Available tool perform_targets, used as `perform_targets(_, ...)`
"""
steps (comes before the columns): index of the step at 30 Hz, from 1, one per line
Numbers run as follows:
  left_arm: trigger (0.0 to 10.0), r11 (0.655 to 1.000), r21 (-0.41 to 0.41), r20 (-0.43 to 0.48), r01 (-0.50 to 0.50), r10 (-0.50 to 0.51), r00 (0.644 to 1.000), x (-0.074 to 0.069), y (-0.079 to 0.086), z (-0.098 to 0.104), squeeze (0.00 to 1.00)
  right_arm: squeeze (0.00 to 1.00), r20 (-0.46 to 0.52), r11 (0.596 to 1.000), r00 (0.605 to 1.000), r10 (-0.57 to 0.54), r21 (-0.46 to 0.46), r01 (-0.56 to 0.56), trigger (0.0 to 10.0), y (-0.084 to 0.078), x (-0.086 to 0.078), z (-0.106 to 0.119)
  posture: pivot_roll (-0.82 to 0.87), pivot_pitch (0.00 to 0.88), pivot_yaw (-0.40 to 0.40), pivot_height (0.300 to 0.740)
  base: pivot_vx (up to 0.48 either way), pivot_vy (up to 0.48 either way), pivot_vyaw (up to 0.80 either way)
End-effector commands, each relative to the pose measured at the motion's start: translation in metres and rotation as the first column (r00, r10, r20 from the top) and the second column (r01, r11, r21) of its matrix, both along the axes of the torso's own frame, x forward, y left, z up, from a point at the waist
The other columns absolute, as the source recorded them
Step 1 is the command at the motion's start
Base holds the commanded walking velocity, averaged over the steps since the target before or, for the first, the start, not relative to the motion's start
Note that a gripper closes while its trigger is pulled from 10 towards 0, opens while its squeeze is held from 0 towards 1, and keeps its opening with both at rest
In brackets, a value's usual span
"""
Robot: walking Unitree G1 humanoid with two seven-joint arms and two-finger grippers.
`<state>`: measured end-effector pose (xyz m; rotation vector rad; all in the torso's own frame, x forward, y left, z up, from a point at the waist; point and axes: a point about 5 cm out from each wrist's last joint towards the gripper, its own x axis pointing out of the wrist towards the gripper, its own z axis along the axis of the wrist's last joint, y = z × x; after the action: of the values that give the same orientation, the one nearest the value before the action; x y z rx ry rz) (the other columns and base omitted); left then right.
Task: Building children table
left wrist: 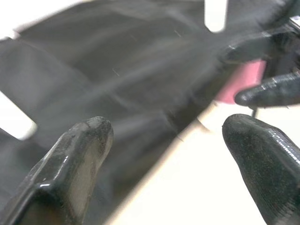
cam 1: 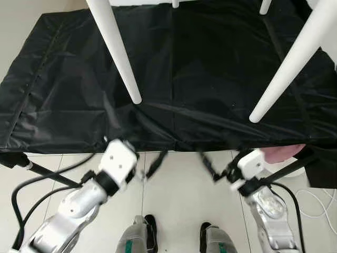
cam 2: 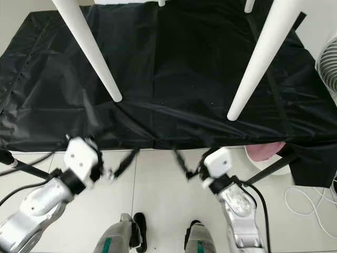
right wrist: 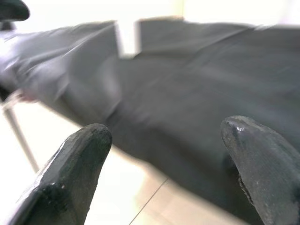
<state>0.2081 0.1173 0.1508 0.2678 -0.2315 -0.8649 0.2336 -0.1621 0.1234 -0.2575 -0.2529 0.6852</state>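
Observation:
The white children's table stands on a black cloth (cam 1: 79, 89), its legs pointing down. The near left leg (cam 1: 118, 52) and near right leg (cam 1: 287, 68) end above the cloth's front half; two far legs (cam 1: 175, 3) peek in at the top edge. My left gripper (cam 1: 155, 164) hovers just below the cloth's front edge, open and holding nothing. My right gripper (cam 1: 210, 167) faces it a little to the right, also open and holding nothing. In the left wrist view the left fingertips (left wrist: 84, 150) frame the cloth, and in the right wrist view the right fingertips (right wrist: 79, 154) do the same.
A pink object (cam 1: 281, 153) shows under the cloth's front right corner. A black stand leg (cam 1: 47, 174) and black cables (cam 1: 23, 190) lie at the left, a white cable (cam 1: 316, 203) on the tiles at the right. A white fan (cam 2: 327, 63) stands at the right. My feet (cam 1: 150, 229) are on the tiled floor.

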Motion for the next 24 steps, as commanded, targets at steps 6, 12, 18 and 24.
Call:
perform_targets(6,10.0,0.991,0.111,-0.039,0.075,-0.071,0.997,-0.009,0.008,-0.033,0.00,0.00,-0.109,0.991,0.988,0.106,-0.066,-0.113,10.0,0.001,-0.006,-0.025,-0.03,0.171,0.099,0.740,0.000,0.000,0.00)
perform_targets(12,10.0,0.974,0.212,-0.123,0.084,-0.059,0.991,-0.019,0.019,-0.081,0.00,0.00,-0.243,0.995,0.970,0.033,-0.085,-0.055,10.0,-0.014,-0.006,-0.063,-0.03,0.166,0.085,0.740,0.000,0.000,0.00)
perform_targets(18,10.0,0.953,0.297,-0.281,0.062,0.025,0.959,-0.031,0.034,-0.134,0.00,0.00,-0.397,0.988,0.908,-0.137,-0.120,0.097,10.0,-0.032,-0.011,-0.107,-0.04,0.147,0.079,0.740,0.000,0.000,0.00)
perform_targets(24,10.0,0.959,0.242,-0.504,-0.150,0.257,0.824,-0.021,0.047,-0.171,0.00,0.00,-0.523,0.945,0.788,-0.326,-0.190,0.265,10.0,-0.042,-0.019,-0.142,-0.06,0.126,0.082,0.740,0.000,0.000,0.00)
